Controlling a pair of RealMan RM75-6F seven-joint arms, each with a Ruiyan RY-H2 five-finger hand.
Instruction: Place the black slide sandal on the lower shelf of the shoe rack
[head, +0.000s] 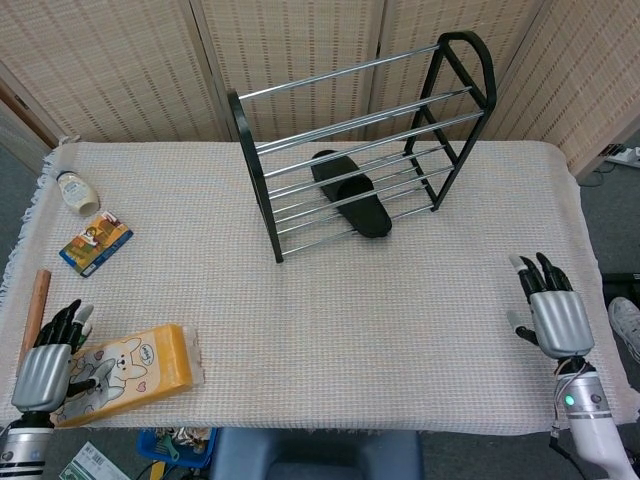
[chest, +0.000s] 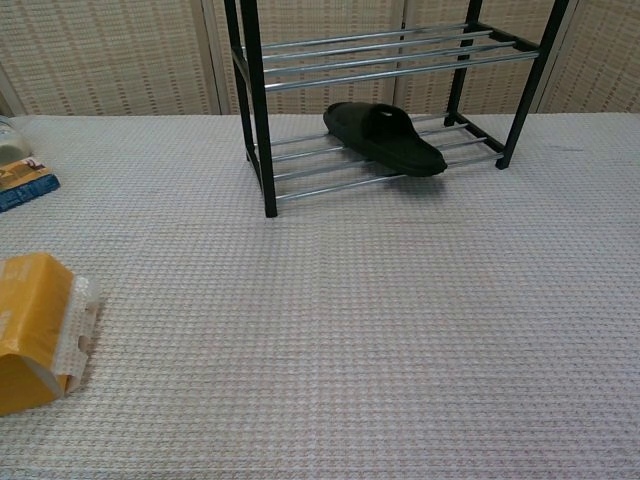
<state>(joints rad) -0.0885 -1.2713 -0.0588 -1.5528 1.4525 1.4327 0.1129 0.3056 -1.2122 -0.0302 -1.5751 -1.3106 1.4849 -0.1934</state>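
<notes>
The black slide sandal (head: 350, 194) lay on the lower shelf of the shoe rack (head: 262, 165), toe sticking out past the front bar. The right hand (head: 551, 312) hovered at about 4 o'clock above the desk (head: 330, 310), holding nothing, fingers spread. The left hand (head: 47, 372) at 8 o'clock was wholly in view, fingers apart, beside the yellow bunny pack (head: 128, 372). The writing on the small blue packet (head: 95, 242) was too small to read.
</notes>
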